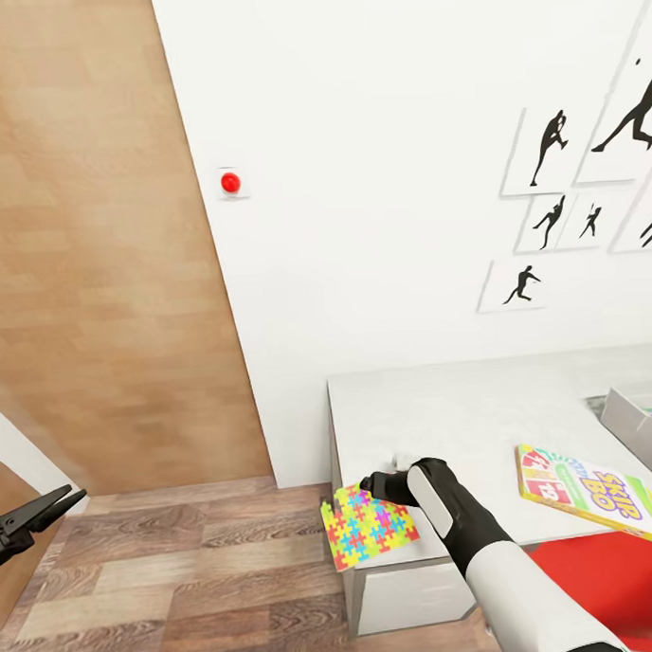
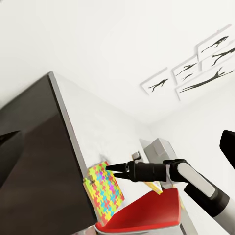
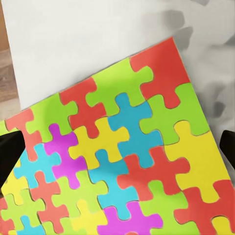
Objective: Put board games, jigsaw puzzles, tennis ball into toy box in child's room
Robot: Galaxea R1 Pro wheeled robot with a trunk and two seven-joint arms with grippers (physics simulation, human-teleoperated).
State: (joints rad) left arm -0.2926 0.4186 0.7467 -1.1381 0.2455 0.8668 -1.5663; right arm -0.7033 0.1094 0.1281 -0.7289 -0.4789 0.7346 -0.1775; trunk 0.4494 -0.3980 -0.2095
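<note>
Overhead, right gripper jaws spread over the jigsaw puzzle; left jaws open.

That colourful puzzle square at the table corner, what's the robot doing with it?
The robot's right pincer is reaching over the flat square jigsaw puzzle with yellow, pink, blue and green pieces, which hangs over the corner of the pale grey table. Its fingers sit spread at either side of the puzzle, not gripping. The left pincer hangs empty over the wooden floor. A red, yellow and green Skip-Bo box lies on the table nearby.
</note>
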